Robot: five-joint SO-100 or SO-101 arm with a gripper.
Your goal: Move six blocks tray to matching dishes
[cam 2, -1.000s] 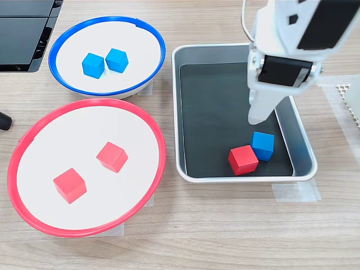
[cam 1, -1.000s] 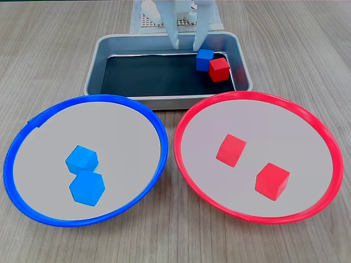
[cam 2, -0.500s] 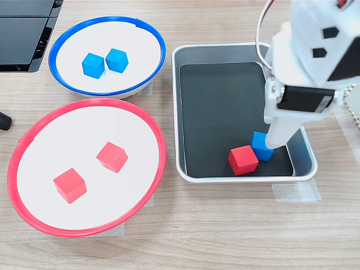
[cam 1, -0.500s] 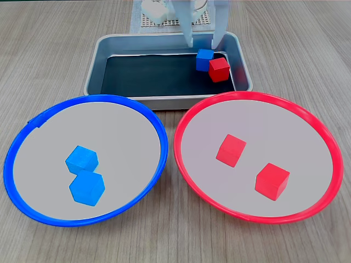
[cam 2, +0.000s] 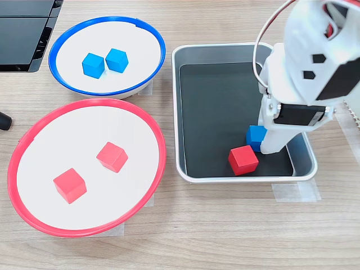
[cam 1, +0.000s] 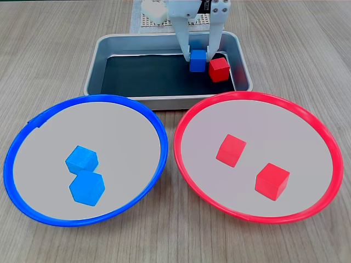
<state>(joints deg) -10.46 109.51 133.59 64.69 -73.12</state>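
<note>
Two white fingers (cam 1: 181, 41) of the gripper (cam 1: 197, 59) stood closed against the blue block (cam 1: 197, 61), gripping it; the red block (cam 1: 219, 69) lay at four o'clock.

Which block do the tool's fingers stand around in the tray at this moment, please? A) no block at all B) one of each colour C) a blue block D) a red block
C: in a fixed view the tool has a finger on each side of the blue block in the tray, with the red block just outside them.

The arm (cam 2: 306, 73) covers part of the blue block (cam 2: 254, 135) and the tray's (cam 2: 185, 169) far right wall.
</note>
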